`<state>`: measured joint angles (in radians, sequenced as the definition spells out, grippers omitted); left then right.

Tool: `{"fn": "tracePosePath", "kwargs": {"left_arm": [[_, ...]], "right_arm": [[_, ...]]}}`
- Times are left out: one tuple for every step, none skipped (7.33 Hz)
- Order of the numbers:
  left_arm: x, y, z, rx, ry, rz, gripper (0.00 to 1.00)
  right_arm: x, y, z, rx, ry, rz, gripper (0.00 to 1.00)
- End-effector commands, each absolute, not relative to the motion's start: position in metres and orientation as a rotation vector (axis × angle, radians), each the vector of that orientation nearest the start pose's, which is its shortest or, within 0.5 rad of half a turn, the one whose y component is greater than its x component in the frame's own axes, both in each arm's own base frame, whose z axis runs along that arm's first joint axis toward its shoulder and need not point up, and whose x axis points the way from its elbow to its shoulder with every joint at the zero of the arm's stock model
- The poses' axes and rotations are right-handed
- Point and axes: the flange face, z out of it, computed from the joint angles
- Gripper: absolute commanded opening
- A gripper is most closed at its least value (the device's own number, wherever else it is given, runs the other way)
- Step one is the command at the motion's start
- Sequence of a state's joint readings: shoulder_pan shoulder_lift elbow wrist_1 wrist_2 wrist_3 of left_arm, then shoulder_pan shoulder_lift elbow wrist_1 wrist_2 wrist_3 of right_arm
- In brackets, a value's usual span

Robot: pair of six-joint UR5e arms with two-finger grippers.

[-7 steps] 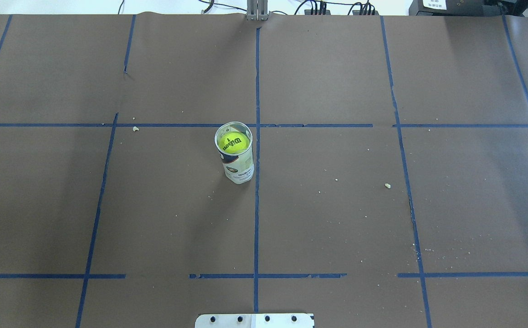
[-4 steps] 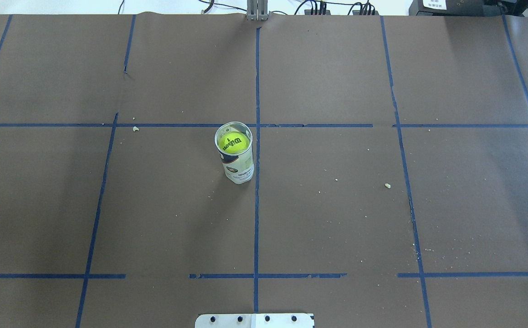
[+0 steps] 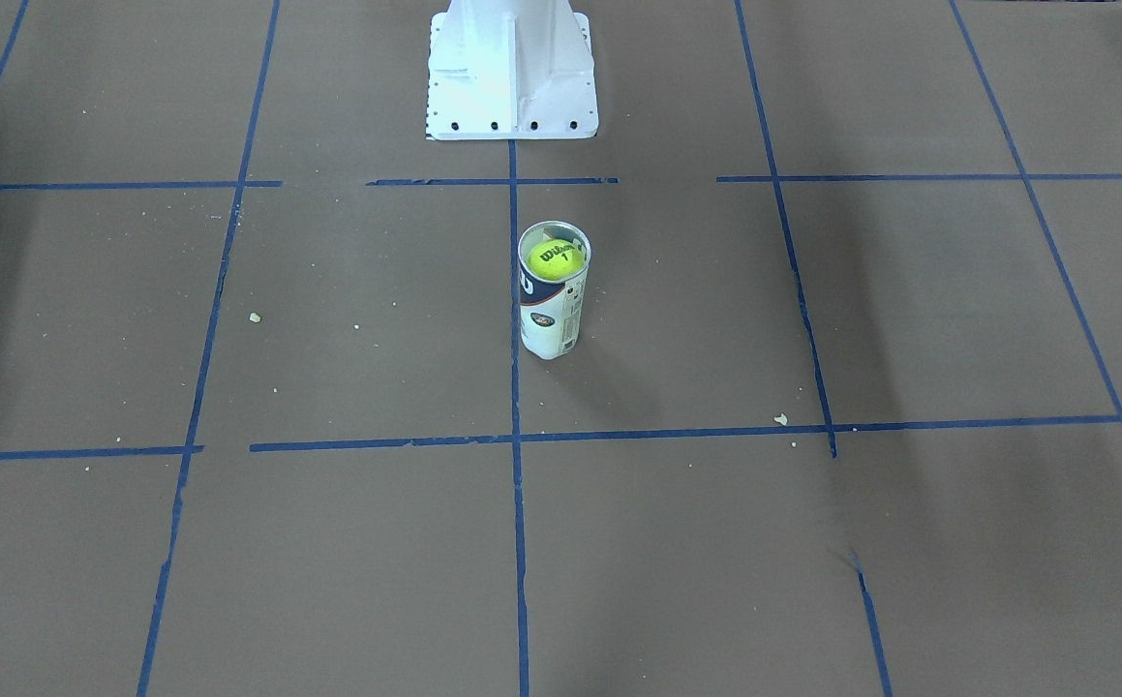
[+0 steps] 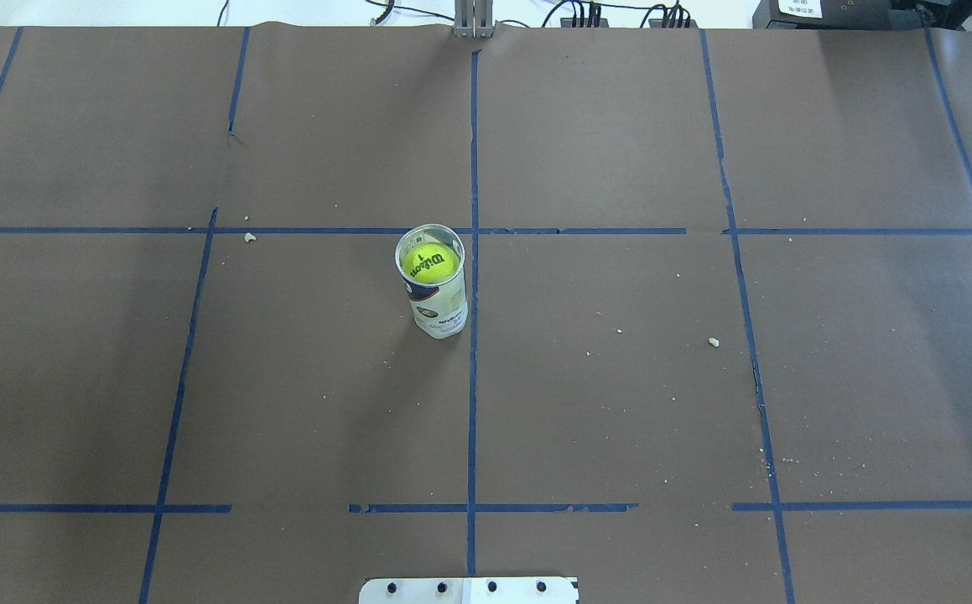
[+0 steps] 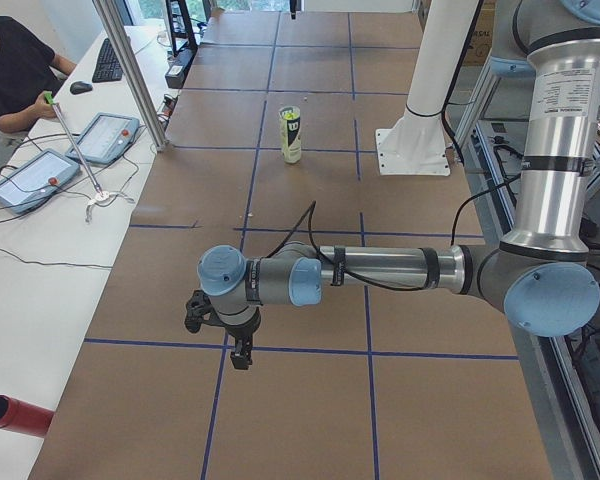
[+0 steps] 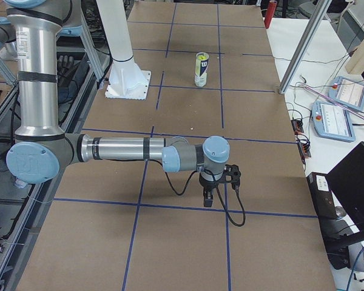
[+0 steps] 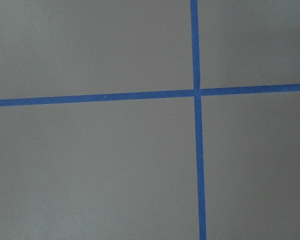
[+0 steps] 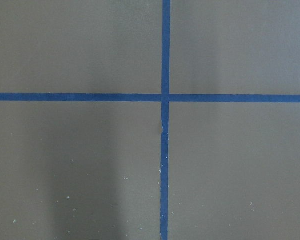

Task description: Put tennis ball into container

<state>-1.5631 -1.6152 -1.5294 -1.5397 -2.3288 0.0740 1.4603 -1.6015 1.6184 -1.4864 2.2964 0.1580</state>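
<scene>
Nearest the robot's side, the white pedestal base (image 3: pixel 510 77) stands at the worktop's (image 4: pixel 620 403) edge, with both arms stretched out low toward the two ends. The left gripper (image 5: pixel 238 345) hangs over a crossing of blue tape lines (image 7: pixel 196 92) at the left end. The right gripper (image 6: pixel 208 197) hangs over another crossing at the right end. From these side-on looks I cannot tell how far either set of jaws is parted.

Farther in, just left of the centre line, the container (image 4: pixel 439 306) stands upright with the tennis ball (image 4: pixel 431 262) seated inside, below its rim. To my eye the job is done, so the thing now is to hold off. The tube is tall and narrow and would likely tip at a nudge. Any move home should go high and wide of it.

Open brown paper lies on every side of the tube, and the far edge with its cables (image 4: pixel 586 13) is well beyond.
</scene>
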Motion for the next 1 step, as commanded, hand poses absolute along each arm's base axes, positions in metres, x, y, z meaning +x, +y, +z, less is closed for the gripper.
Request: {"fn": "tracePosePath", "kwargs": {"left_arm": [[-0.0609,-0.5094,0.6565,0.002,0.758,0.068,1.0]], "right_arm": [[0.0133,-0.4903,0.6447,-0.001,-0.731,0.009,1.0]]}}
